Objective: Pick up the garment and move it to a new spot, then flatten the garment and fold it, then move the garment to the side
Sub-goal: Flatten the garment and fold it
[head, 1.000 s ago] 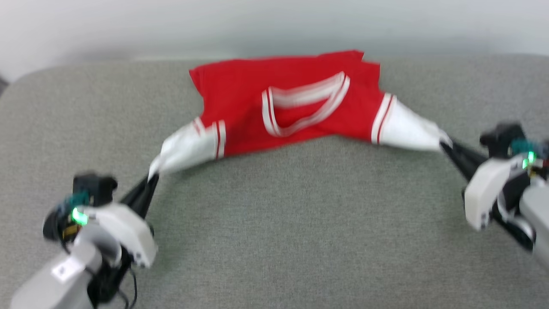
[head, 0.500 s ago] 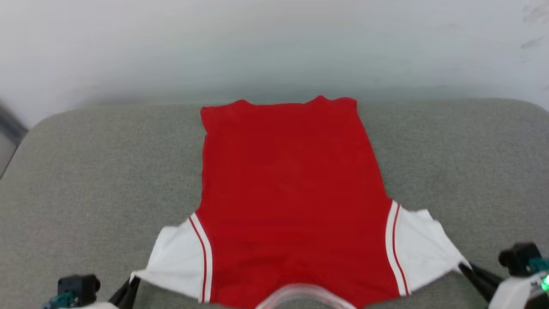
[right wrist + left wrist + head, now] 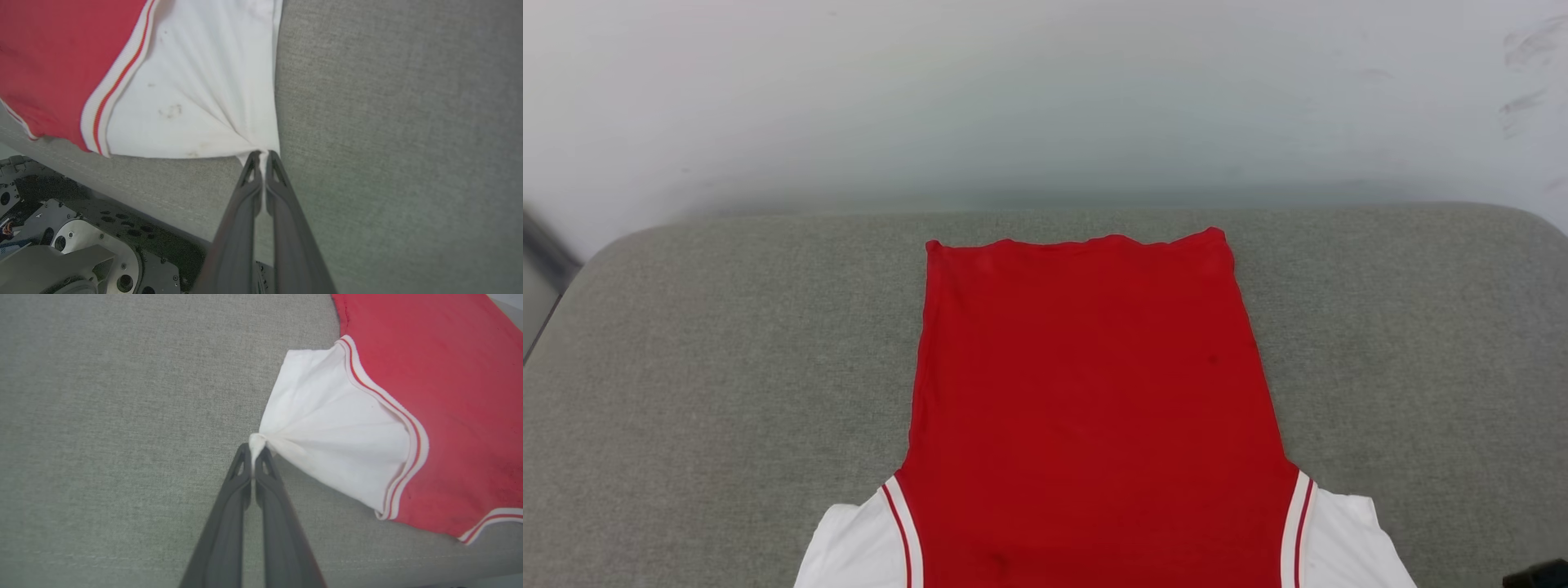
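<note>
The shirt lay flat, its length running away from me; my left tool clamped its left sleeve, my right tool its right sleeve.

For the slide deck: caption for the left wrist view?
Left gripper shut on garment sleeve tip, over grey cushion.

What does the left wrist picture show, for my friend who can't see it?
The left gripper is shut on the tip of a white sleeve, which bunches to a point where it is pinched. The sleeve, edged in red-and-white striped trim, belongs to a red jersey shirt lying on a grey fabric surface.
</note>
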